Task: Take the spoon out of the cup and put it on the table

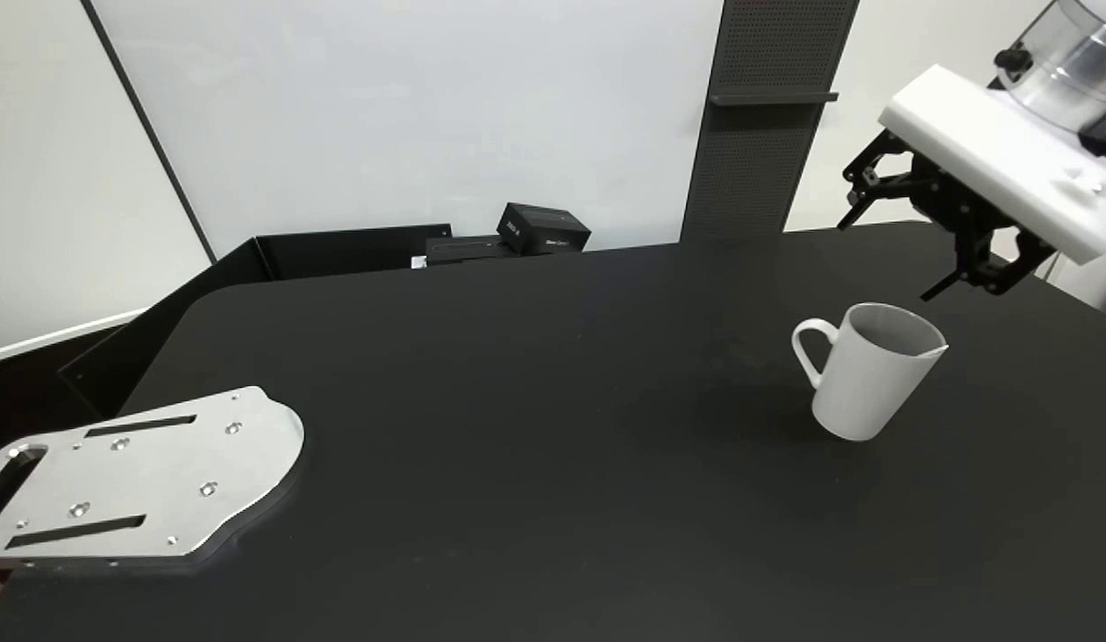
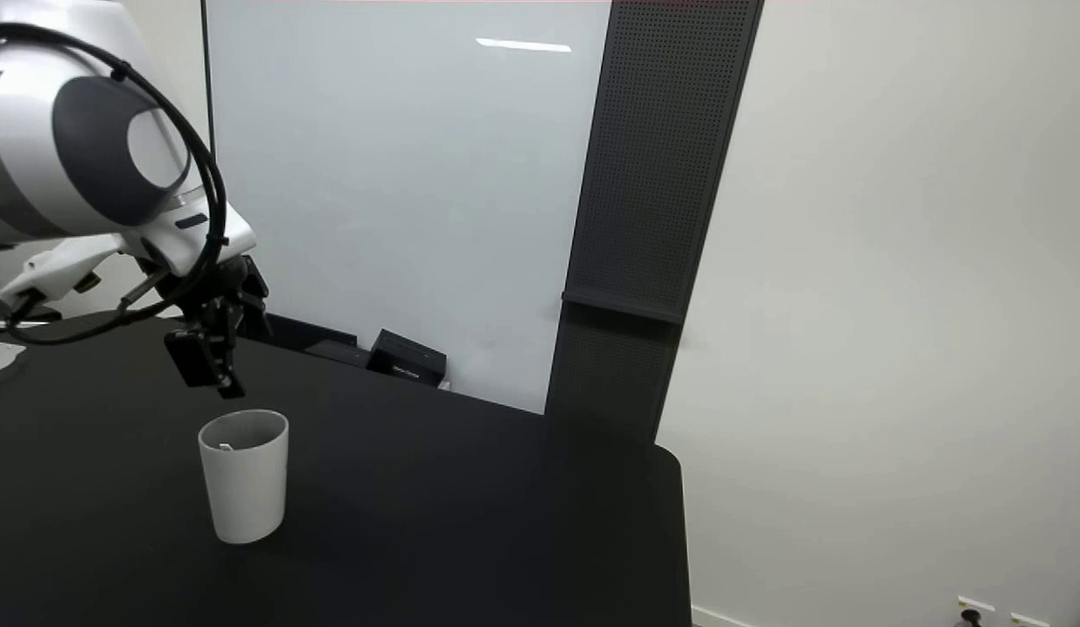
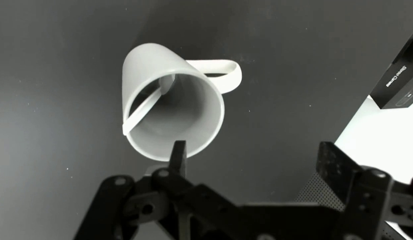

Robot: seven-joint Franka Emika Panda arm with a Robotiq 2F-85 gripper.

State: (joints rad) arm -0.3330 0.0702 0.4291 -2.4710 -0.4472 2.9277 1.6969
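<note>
The white cup (image 1: 861, 388) stands on the black table (image 1: 517, 428); it also shows in an exterior view (image 2: 246, 496) and in the wrist view (image 3: 141, 65). The white spoon (image 3: 143, 111) leans inside the cup, bowl down, with its handle end resting on the rim opposite the cup's loop handle. Only its handle end (image 1: 935, 352) shows at the rim in an exterior view, and a small bit (image 2: 226, 447) inside the rim in an exterior view. My gripper (image 3: 253, 143) is open and empty. It hangs above the cup and apart from it (image 1: 883, 263), fingers angled downward.
A white metal plate with holes (image 1: 169, 473) lies at the table's far side from the cup. Black boxes (image 1: 544, 230) sit in a dark tray (image 1: 357, 254) behind the back edge. A dark perforated panel (image 2: 653, 165) stands against the white wall behind the table.
</note>
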